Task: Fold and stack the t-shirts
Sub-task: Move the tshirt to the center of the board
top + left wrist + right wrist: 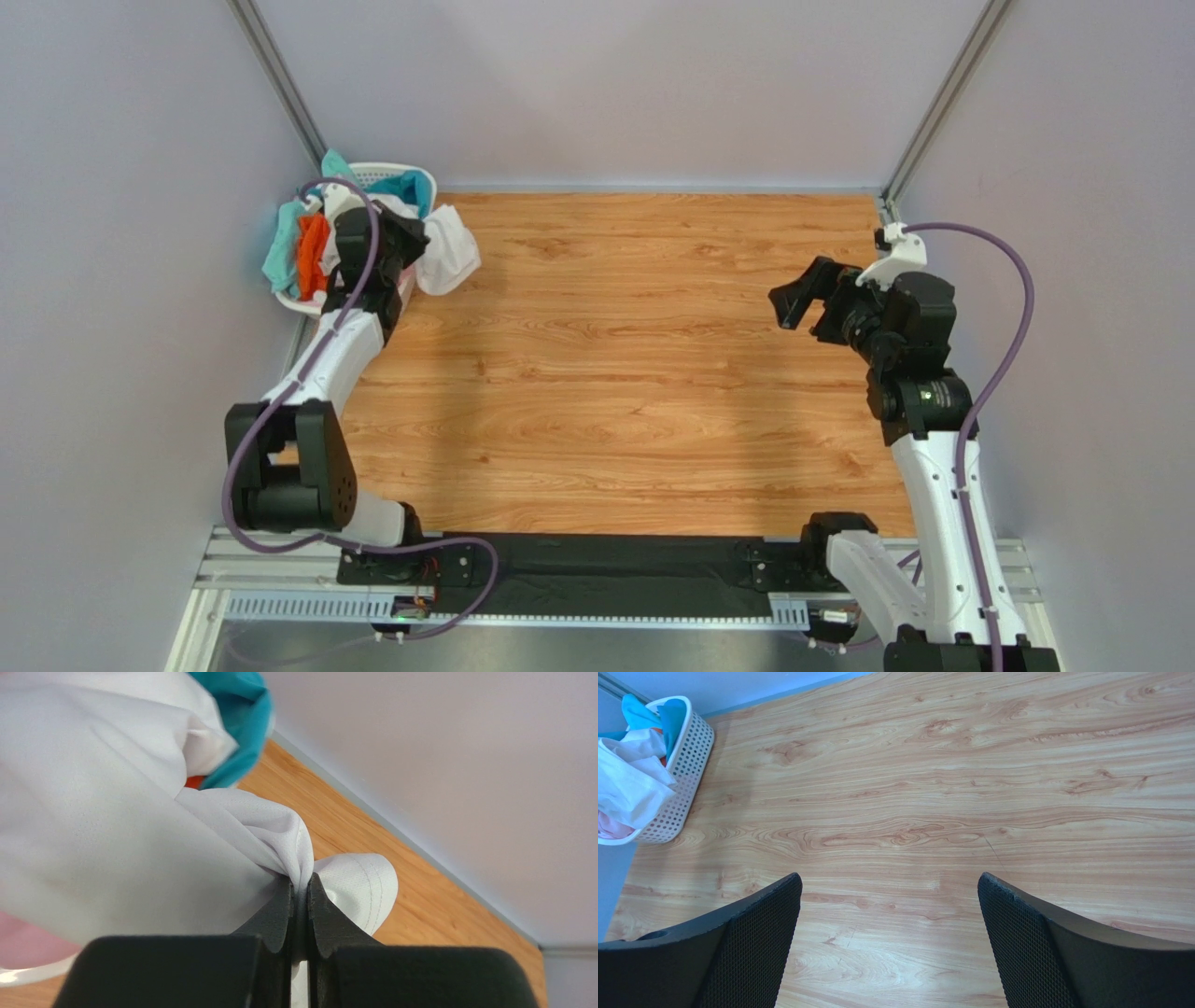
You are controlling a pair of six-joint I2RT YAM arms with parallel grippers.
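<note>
A white lattice basket (387, 174) at the table's far left corner holds a heap of t-shirts. A white t-shirt (449, 249) hangs over the basket's right rim onto the wood. Teal (285, 238) and orange (310, 258) shirts lie behind it. My left gripper (300, 882) is shut on a bunched fold of the white t-shirt (105, 833), with a teal shirt (242, 714) above it and a pink one (28, 941) at the lower left. My right gripper (889, 885) hangs open over bare wood at the table's right side (802, 297), holding nothing.
Grey walls enclose the wooden table (631, 378) at the back and both sides. In the right wrist view the basket (682, 763) stands far off at the upper left. A dark strip with the arm bases (617, 567) runs along the near edge.
</note>
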